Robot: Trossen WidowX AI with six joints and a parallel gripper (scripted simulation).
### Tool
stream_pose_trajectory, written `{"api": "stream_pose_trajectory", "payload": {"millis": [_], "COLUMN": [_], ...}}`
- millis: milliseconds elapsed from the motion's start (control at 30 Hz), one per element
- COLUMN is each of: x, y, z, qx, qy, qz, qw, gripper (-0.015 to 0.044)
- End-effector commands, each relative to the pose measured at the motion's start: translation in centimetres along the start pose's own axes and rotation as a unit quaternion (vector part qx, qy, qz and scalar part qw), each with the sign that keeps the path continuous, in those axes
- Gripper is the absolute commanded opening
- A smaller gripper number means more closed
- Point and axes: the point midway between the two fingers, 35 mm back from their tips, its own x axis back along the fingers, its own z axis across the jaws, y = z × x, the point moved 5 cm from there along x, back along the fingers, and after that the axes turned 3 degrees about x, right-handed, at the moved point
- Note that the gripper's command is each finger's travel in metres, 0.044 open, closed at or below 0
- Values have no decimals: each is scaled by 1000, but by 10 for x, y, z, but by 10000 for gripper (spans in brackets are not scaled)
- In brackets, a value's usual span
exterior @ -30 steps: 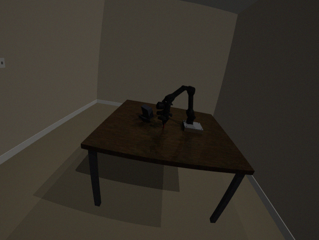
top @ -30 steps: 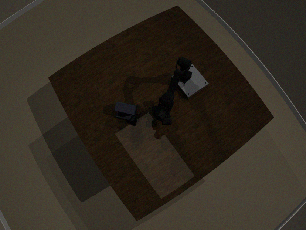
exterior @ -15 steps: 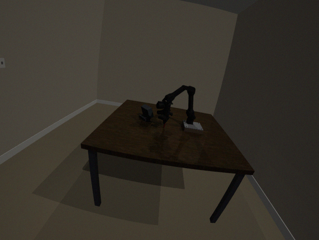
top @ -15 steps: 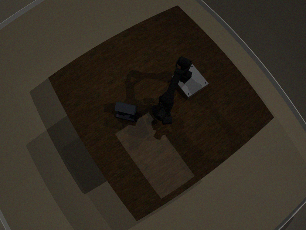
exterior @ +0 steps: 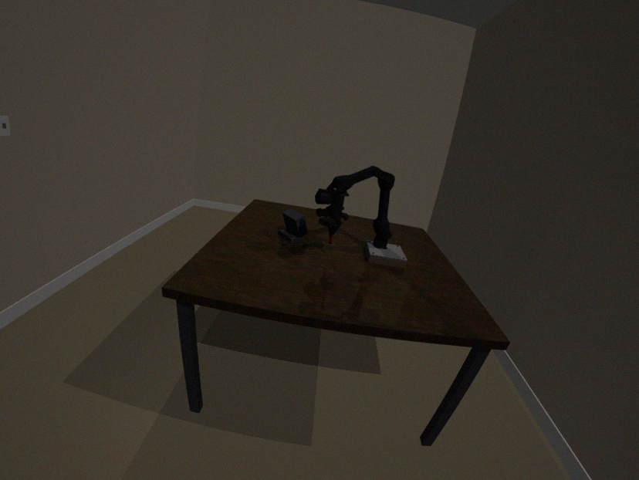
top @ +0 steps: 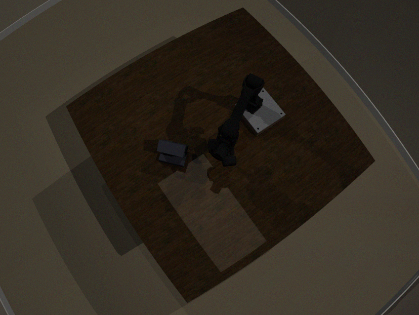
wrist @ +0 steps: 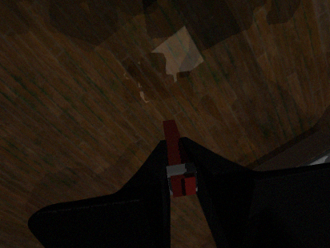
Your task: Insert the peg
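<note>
The red peg (exterior: 331, 241) (wrist: 174, 150) has flat sides and a grey band near its top. My gripper (exterior: 333, 234) (wrist: 173, 143) is shut on the peg, with a finger on each side. The peg's lower end shows below the fingertips; I cannot tell whether it touches the table. The dark blue-grey sloped panel (top: 172, 148) (exterior: 295, 223) stands apart from the gripper, to its left in the top and exterior views. Its hole cannot be made out. In the top view the arm hides the fingers and the peg.
The arm's light grey base plate (top: 267, 115) (exterior: 393, 253) is to the right of the gripper in the top and exterior views. The brown wooden table (top: 135, 94) (exterior: 248, 273) carries arm shadows and a lighter patch of light. The scene is dim.
</note>
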Motion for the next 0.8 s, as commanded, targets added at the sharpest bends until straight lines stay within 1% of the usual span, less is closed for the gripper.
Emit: {"api": "stream_pose_trajectory", "payload": {"millis": [0,767], "x": [12,5], "y": [0,20], "z": [-1,-12], "qx": [1,-16], "qy": [6,41], "qz": [-1,29], "qw": [1000,999], "gripper": [0,0]}}
